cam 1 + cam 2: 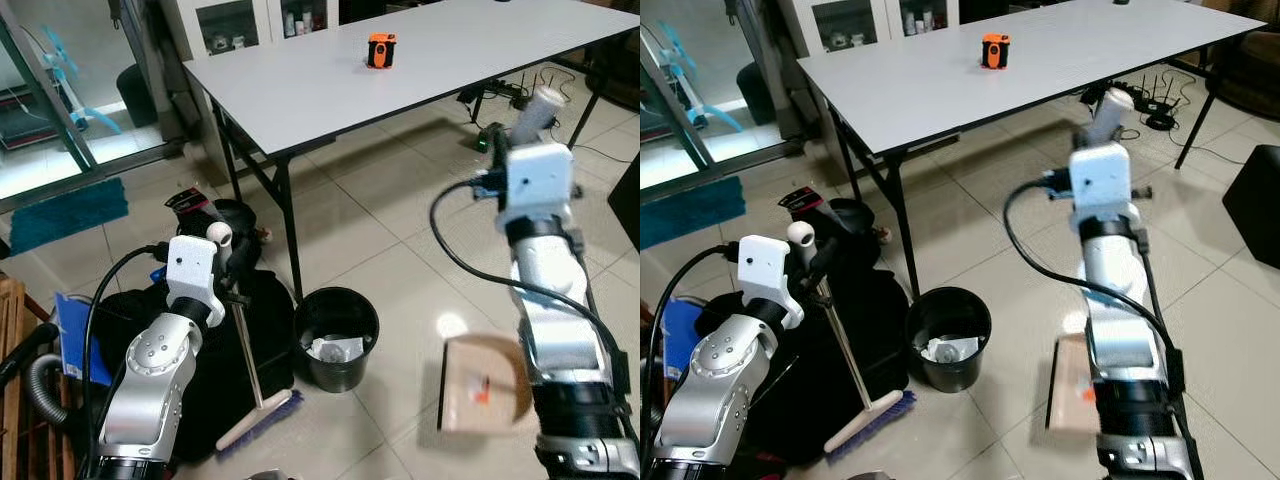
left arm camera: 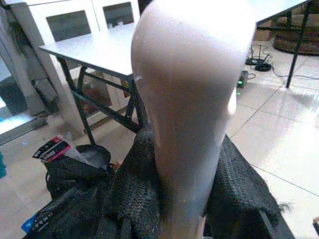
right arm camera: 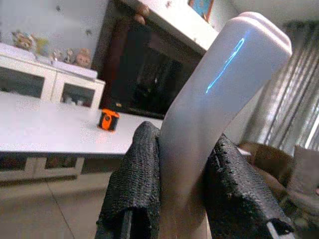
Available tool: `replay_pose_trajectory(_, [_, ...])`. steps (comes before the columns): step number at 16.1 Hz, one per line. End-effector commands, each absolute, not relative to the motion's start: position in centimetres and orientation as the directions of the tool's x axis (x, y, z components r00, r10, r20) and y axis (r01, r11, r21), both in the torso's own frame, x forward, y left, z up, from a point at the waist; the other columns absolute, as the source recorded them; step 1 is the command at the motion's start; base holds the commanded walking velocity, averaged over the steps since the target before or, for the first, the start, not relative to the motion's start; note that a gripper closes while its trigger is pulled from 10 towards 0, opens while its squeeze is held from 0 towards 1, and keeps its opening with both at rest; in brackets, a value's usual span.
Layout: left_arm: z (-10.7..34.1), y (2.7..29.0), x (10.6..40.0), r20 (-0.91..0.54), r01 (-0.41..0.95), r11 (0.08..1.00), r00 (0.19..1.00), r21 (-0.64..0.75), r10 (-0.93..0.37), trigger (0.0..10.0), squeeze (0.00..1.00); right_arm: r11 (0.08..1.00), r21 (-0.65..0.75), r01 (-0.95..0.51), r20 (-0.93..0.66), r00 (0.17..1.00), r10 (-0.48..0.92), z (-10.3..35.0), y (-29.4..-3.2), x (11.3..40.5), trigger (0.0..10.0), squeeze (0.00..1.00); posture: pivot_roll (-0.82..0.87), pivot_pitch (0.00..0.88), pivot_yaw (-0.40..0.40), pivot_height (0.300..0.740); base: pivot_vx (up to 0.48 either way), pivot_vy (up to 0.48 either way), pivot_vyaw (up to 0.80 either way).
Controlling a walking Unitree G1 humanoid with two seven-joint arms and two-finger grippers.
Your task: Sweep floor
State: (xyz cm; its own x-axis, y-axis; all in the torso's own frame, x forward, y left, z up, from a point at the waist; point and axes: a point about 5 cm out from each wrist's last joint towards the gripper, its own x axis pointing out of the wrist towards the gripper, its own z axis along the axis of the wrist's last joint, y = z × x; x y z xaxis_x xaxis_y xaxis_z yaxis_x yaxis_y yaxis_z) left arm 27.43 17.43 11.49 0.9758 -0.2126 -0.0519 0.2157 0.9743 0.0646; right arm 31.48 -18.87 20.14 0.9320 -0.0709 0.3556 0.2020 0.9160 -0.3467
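My left gripper (image 1: 234, 258) is shut on the broom's white handle top (image 2: 189, 99), its black padded fingers (image 2: 134, 199) pressing on both sides. The broom head (image 1: 262, 415), with purple bristles, rests on the tiles beside the black bin. My right gripper (image 1: 522, 138) is shut on the dustpan's white handle (image 3: 219, 84), held up over the floor. The tan dustpan (image 1: 480, 395) sits low by my right arm, which hides part of it, and has a small orange label on it.
A black bin (image 1: 337, 335) with crumpled paper stands between the broom and the dustpan. A white folding table (image 1: 300, 90) with an orange object (image 1: 381, 50) is ahead. Black bags (image 1: 215, 350) lie at the left. Cables (image 1: 500, 95) are under the table's far side.
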Motion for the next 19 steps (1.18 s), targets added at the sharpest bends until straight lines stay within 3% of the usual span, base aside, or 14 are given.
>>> replay_pose_trajectory(1, [12.3, 17.8, 27.5, -0.028, 0.208, 0.974, 0.978, 0.086, -0.206, 10.0, 0.0, 0.93, -0.305, 0.206, 0.374, 0.924, -0.082, 20.7, -18.7, 31.1, 10.0, 0.0, 0.03, 0.0, 0.073, 0.74, 0.0, 0.0, 0.0])
replay_pose_trajectory(3, [12.2, 17.8, 27.3, -0.032, 0.204, 0.975, 0.979, 0.082, -0.202, 10.0, 0.0, 0.956, -0.236, 0.173, 0.313, 0.945, -0.094, 19.5, -18.6, 30.7, 10.0, 0.0, 0.03, 0.0, 0.072, 0.74, 0.0, 0.0, 0.0])
replay_pose_trajectory(12, [12.2, 17.7, 27.2, -0.037, 0.203, 0.976, 0.979, 0.075, -0.201, 10.0, 0.0, 0.973, -0.194, 0.125, 0.258, 0.964, -0.072, 18.5, -17.9, 30.2, 10.0, 0.0, 0.03, 0.0, 0.072, 0.74, 0.0, 0.0, 0.0])
replay_pose_trajectory(19, [12.3, 17.7, 27.3, -0.038, 0.205, 0.976, 0.978, 0.077, -0.203, 10.0, 0.0, 0.977, -0.174, 0.125, 0.244, 0.966, -0.08, 18.3, -17.7, 30.2, 10.0, 0.0, 0.03, 0.0, 0.078, 0.74, -0.264, 0.0, 0.0])
